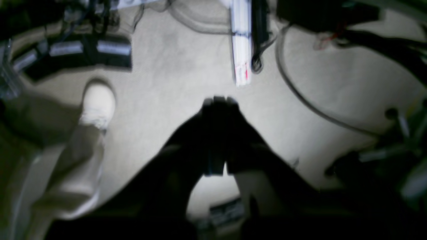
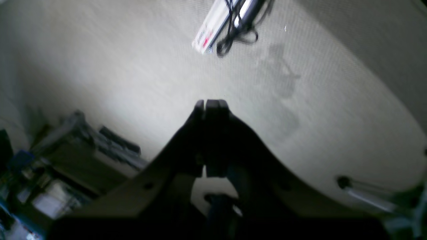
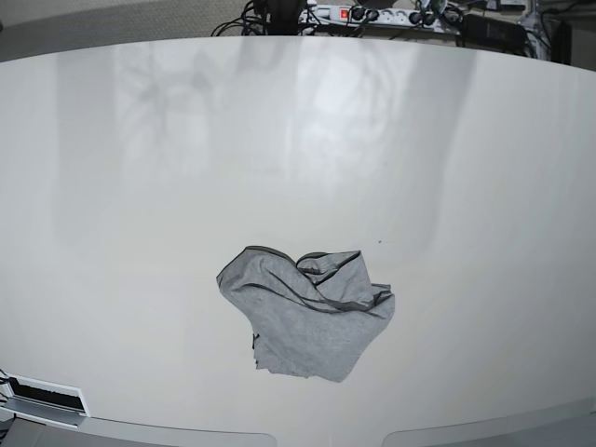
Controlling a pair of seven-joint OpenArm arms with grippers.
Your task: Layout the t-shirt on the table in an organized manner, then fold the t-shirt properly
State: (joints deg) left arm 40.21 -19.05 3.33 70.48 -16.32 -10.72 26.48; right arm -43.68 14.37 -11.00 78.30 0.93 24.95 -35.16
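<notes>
The grey t-shirt [image 3: 307,312] lies crumpled in a heap on the white table [image 3: 298,140], a little in front of its middle, with darker hems showing in the folds. No lettering shows. Neither arm appears in the base view. My left gripper [image 1: 218,100] is shut with nothing in it, and beyond it is only carpeted floor. My right gripper [image 2: 211,101] is likewise shut and empty over carpet. Neither wrist view shows the t-shirt.
A power strip with cables [image 3: 372,14] lies beyond the table's far edge. A white box [image 3: 42,399] sits at the front left corner. In the left wrist view a person's leg and pale shoe [image 1: 98,101] stand on the floor beside a white strip [image 1: 242,43] and cables.
</notes>
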